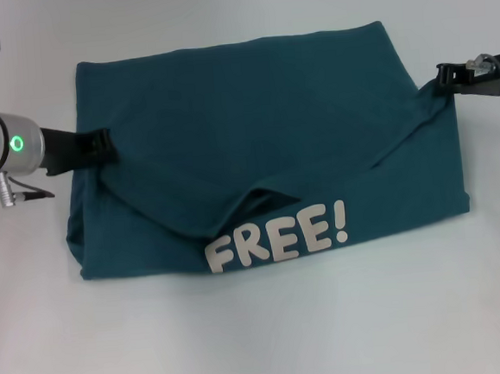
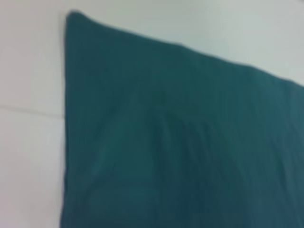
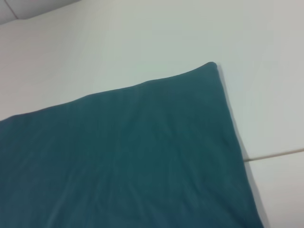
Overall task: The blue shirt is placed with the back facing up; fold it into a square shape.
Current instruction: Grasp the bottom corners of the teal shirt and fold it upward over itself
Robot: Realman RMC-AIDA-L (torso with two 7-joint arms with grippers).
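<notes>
The blue shirt (image 1: 264,142) is partly lifted off the white bench (image 1: 262,342) by both grippers, near the middle of the head view, being folded over itself into a broad rectangle that is wider than it is deep. An upper layer covers most of the piece; its lower edge, held up at both ends by the grippers, hangs slanted and uneven across the front, with a small pucker near the centre. Below that edge a strip of the under layer shows. Judgement: the first fold is still being made, and the result is not yet square; at least one further fold across the width, plus some straightening of the slanted edge, appears to remain.

The left gripper (image 1: 100,147) sits at the shirt's left edge, its dark tip closed on the cloth. The right gripper (image 1: 451,76) sits at the right edge, near the far corner. Both sets of jaws are shut, pinching fabric; the wrist views show no fingers, only the shirt's far corners lying flat against the bench.

Writing: the word "FREE!" (image 1: 277,237) is printed in pale block letters on the exposed under layer, along the near edge. No brand mark or other label is legible.
</notes>
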